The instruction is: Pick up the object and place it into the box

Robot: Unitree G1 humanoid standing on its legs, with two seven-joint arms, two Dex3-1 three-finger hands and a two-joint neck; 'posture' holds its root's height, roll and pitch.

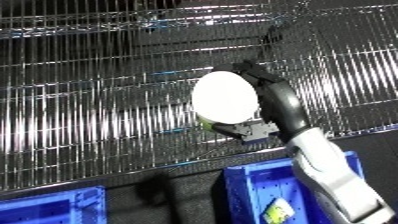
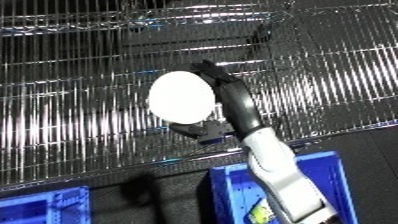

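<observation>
A white oval object (image 2: 181, 97) is held up in front of the wire shelf (image 2: 80, 115), gripped by the right hand (image 2: 233, 100), fingers curled around it. Below it sits a blue bin (image 2: 333, 175).

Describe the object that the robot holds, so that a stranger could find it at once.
Look at the wire shelf that fills the upper picture. In front of it, the right hand grips a round white object, above a blue bin. It is the only plain white, smooth thing there.

Dim scene, glare on wire shelf (image 1: 98, 120), soft blur
</observation>
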